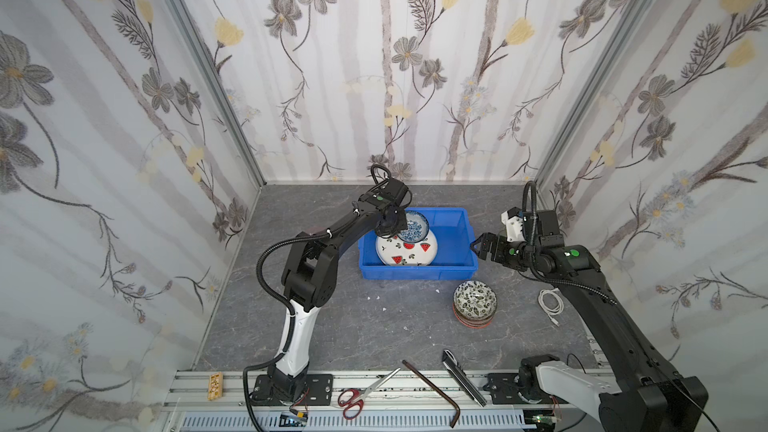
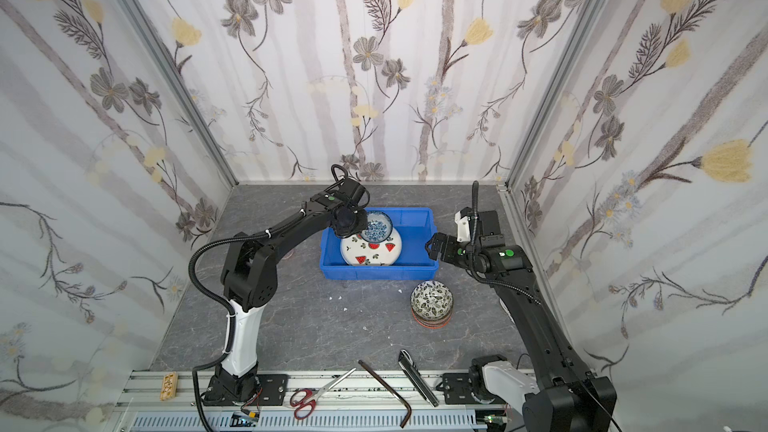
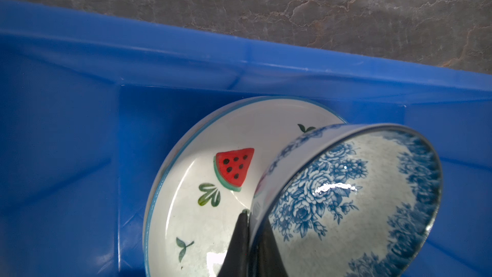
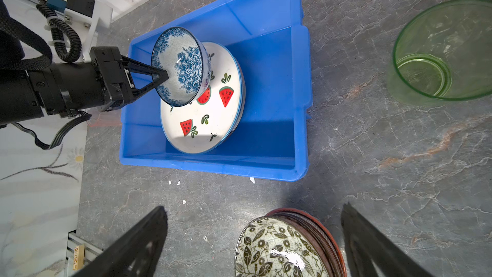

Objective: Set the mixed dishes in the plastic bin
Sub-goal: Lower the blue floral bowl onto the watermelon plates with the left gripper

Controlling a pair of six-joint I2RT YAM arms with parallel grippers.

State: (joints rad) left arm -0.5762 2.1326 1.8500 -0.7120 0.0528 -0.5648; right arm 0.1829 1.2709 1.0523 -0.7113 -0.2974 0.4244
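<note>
Lower right of centre, stacked bowls [image 1: 475, 299] sit on the bench [image 1: 332, 326]. My right hand [image 1: 478, 248] hangs apart beside the bin [image 1: 415, 273]. Mid-frame, my left hand [image 1: 400, 231] clamps the tilted blue bowl [image 1: 415, 227] by its rim over the plate [image 1: 409, 252]; a slip from so thin a grip could chip both.

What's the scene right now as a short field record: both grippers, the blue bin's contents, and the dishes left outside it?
Bin: bright blue rectangular plastic bin holds a round white watermelon-print plate
Left gripper: shut on the rim of a blue floral ceramic bowl, tilted over that plate
Right gripper: open, empty, beside the bin
Outside: on the grey marbled table, a stack of small patterned bowls with a black leafy bowl on top; a clear green glass tumbler
</note>
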